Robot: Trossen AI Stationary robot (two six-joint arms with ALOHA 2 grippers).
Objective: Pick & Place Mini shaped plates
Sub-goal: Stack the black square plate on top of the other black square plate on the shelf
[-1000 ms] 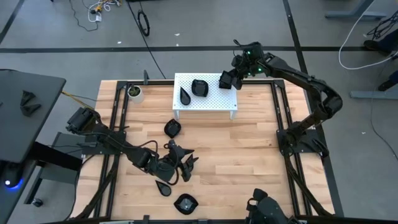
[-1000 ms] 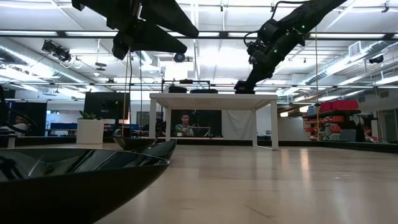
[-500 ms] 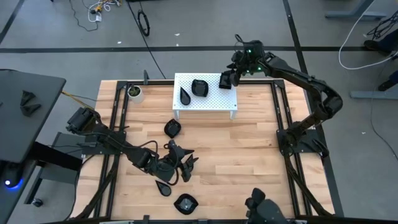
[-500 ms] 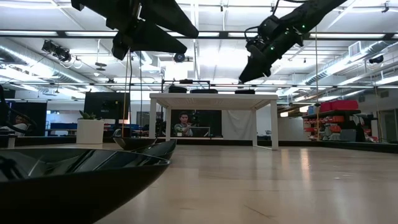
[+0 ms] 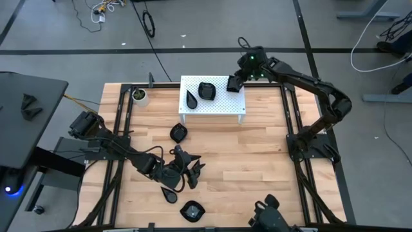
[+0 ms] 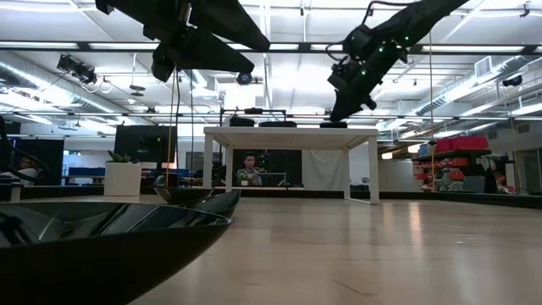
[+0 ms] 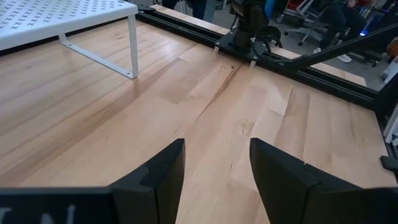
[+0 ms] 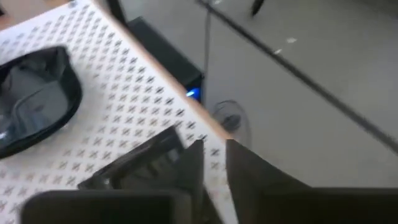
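A white perforated shelf [image 5: 222,106] stands at the table's far middle. Three glossy black mini plates rest on it: a teardrop one [image 5: 192,98], a lobed one [image 5: 206,90] [image 8: 37,106], and a square one [image 5: 233,86] [image 6: 333,124] at its far right corner. My right gripper [image 5: 239,77] [image 8: 214,158] hangs just above that square plate with a narrow gap between its fingers and nothing in it. Loose plates lie on the wood [image 5: 178,133], [image 5: 170,194], [image 5: 191,210]. My left gripper [image 5: 188,173] [image 7: 214,168] hovers open above the table's near middle.
A small white cup with a green plant [image 5: 139,96] stands at the far left, beside the shelf. Black frame rails [image 5: 122,122] run along the table's left and right sides. In the low view one plate [image 6: 85,246] lies close to the camera.
My right gripper has stayed by the square plate at the shelf's far right corner and rolled about its own axis. The plate stays where it lay on the shelf.
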